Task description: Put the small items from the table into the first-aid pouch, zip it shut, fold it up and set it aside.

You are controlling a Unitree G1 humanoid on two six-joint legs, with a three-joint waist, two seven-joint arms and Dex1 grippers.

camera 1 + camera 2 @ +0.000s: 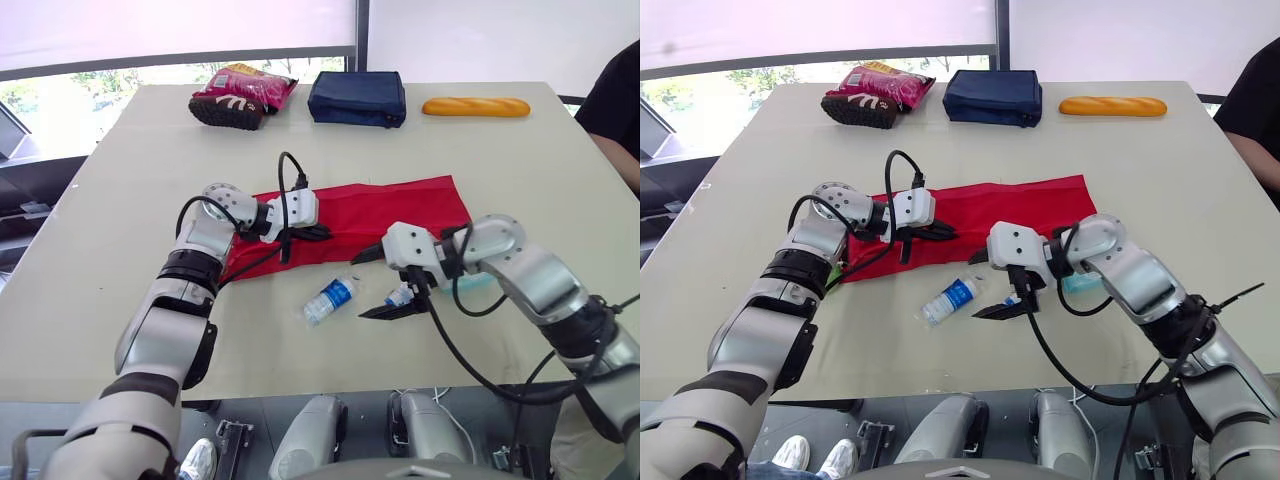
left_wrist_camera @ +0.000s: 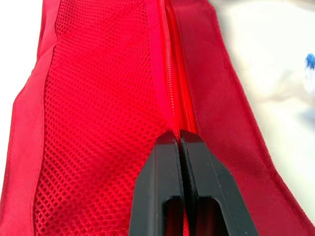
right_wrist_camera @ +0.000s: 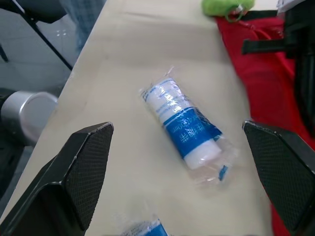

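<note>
Your left gripper (image 2: 178, 138) pinches its fingers together on the zip seam of the red fabric first-aid pouch (image 1: 392, 208), which lies flat mid-table with its long axis left to right. Your right gripper (image 1: 375, 284), fingers spread wide, faces a blue-and-white wrapped bandage roll (image 3: 181, 130) lying diagonally near the pouch's front edge.

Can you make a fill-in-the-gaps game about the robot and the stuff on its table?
1. The left gripper is shut on the zip edge of the ____ pouch.
2. The right gripper is wide ____ over the bandage roll.
3. At the far end of the table, the navy bag lies ____ the snack packet and the bread loaf.

Missing words: red; open; between.
</note>
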